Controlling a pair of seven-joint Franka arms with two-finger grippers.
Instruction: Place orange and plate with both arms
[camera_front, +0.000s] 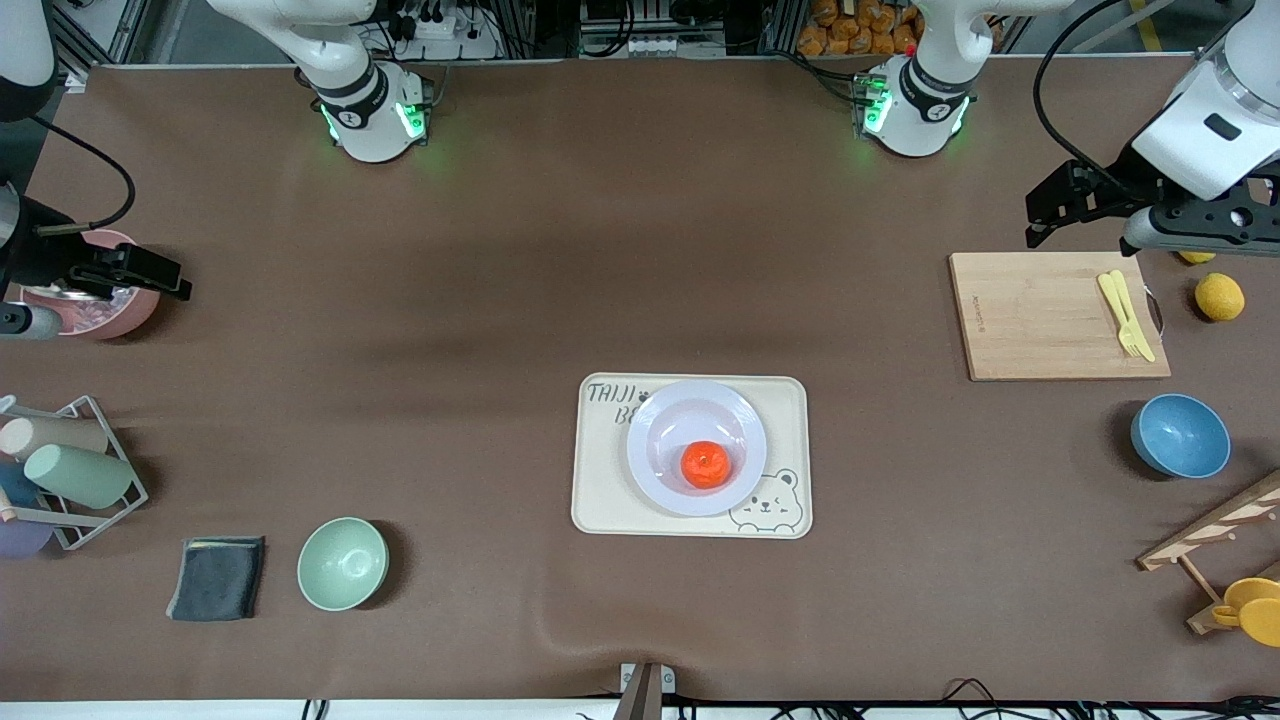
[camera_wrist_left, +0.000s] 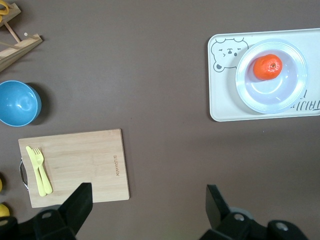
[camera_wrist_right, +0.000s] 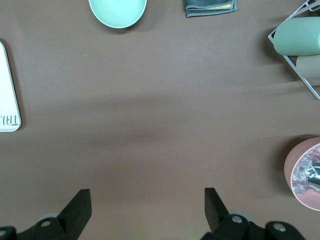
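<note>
While both arms wait raised at the table's ends, you have the orange (camera_front: 705, 464) sitting in the plate (camera_front: 668, 410), which rests on a cream tray (camera_front: 600, 500) mid-table, with bare brown tabletop all around it. Toward the right arm's end, a mint-green bowl (camera_front: 342, 563) lies nearer the front camera than the tray. The right gripper (camera_wrist_right: 147, 210) hangs spread and empty over bare table. The left gripper (camera_wrist_left: 149, 207) is spread and empty, over the wooden cutting board's (camera_front: 1040, 315) edge.
</note>
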